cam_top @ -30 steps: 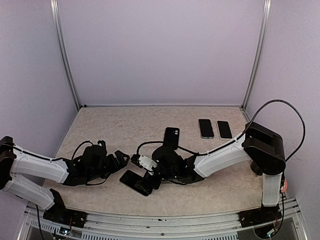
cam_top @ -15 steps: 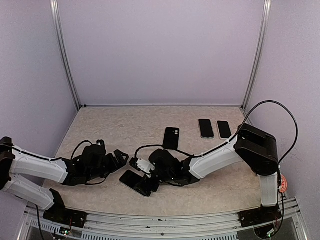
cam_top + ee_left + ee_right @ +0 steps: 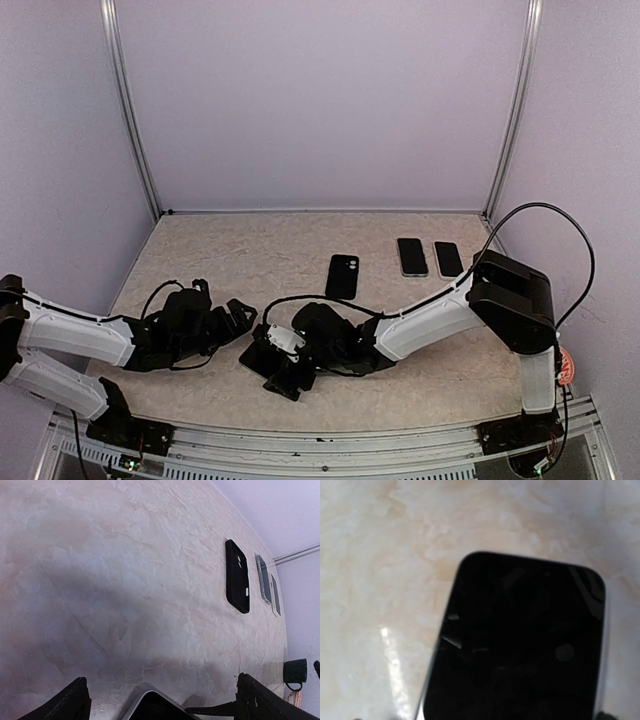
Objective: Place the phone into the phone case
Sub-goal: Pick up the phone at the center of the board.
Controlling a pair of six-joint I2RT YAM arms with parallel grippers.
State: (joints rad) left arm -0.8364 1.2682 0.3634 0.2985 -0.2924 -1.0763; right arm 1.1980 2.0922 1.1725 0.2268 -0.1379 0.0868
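Observation:
A black-faced phone [image 3: 258, 353] lies flat at the near middle of the table. In the left wrist view its corner [image 3: 150, 707] shows a pale grey rim; I cannot tell whether that rim is the phone case. My right gripper [image 3: 284, 368] sits low over the phone. The phone's dark screen [image 3: 525, 640] shows large in the right wrist view, and only the tips of my fingers show at the bottom corners, wide apart. My left gripper [image 3: 236, 320] is open and empty, just left of the phone, with its fingers [image 3: 75, 700] either side of the phone's corner.
A black phone-sized slab [image 3: 343, 276] with camera holes lies at the table's middle and also shows in the left wrist view [image 3: 236, 575]. Two more phone-sized items [image 3: 411, 256] [image 3: 449, 259] lie at the back right. The enclosure walls stand close on all sides.
My right gripper has moved slightly toward the near edge, coming down over the phone. The left arm has barely moved.

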